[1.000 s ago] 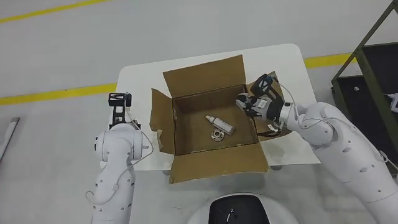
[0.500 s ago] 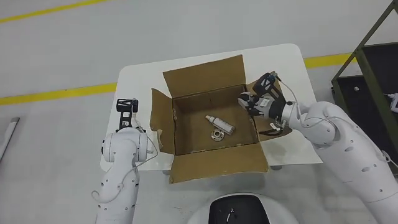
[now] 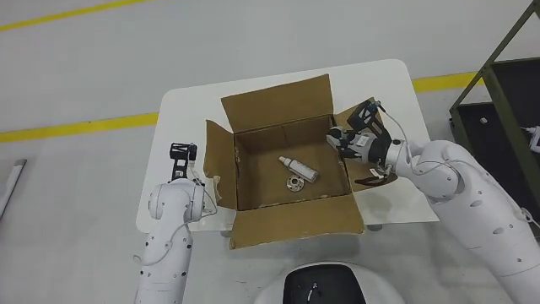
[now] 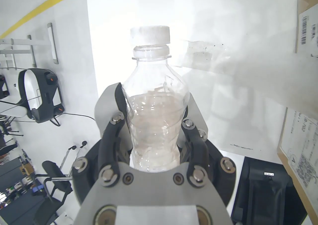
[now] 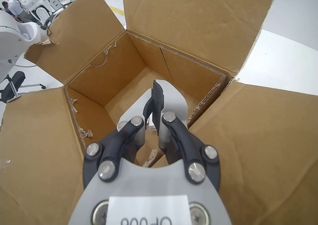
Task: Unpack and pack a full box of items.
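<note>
Left wrist view: left claw clamps soft bottle mid-body, may crush and slip; right claw closed, empty.

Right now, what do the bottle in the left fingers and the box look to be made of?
The bottle: clear, glossy thin plastic, likely; see-through ribbed walls, white ridged cap. The box: brown corrugated cardboard, matt; fluted layers show along its cut edges, some torn.
</note>
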You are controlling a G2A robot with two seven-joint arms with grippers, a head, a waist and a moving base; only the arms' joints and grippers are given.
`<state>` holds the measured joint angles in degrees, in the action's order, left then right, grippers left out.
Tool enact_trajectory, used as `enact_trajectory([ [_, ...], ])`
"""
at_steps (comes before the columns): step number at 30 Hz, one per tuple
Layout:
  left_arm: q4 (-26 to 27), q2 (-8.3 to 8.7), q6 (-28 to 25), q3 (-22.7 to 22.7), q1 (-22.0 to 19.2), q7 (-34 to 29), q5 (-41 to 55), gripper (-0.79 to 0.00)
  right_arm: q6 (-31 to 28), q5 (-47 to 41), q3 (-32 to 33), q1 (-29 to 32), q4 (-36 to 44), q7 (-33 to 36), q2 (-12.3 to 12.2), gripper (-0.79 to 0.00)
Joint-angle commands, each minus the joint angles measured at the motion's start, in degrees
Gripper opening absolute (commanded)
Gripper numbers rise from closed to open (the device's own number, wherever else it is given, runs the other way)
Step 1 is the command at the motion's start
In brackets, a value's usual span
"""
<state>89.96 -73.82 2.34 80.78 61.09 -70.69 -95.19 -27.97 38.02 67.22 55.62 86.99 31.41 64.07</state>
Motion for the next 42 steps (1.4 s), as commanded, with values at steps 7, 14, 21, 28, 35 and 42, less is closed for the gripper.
enact_trajectory([
  [7,-7.9,-0.3,0.4,0.0,-1.6,4.1,1.7,-0.785,-0.7,-0.2,0.5,-0.1,-0.7,0.4,-0.2,-0.785],
  [14,-12.0,-0.52,0.2,-0.3,-3.2,5.0,2.3,-0.785,-0.8,-0.1,0.8,-0.2,-1.1,1.2,-0.3,-0.785],
  [21,-13.6,-0.83,0.7,-1.6,-4.1,4.4,1.4,-0.585,-0.3,0.1,0.7,-0.3,-0.7,2.0,-0.4,-0.785],
  [28,-15.0,-1.0,0.3,-1.9,-5.0,4.7,1.3,0.0,0.2,0.2,0.0,-1.1,-0.6,2.6,-0.3,-0.757],
  [35,-14.1,-1.03,0.0,-1.5,-5.4,4.6,1.3,0.0,-0.7,0.2,-1.3,-2.9,-0.6,3.8,-0.1,-0.727],
  [42,-12.4,-0.9,-0.7,-0.4,-5.1,4.3,1.5,0.0,-4.0,5.6,-9.1,-9.8,-0.1,15.6,0.8,-0.76],
])
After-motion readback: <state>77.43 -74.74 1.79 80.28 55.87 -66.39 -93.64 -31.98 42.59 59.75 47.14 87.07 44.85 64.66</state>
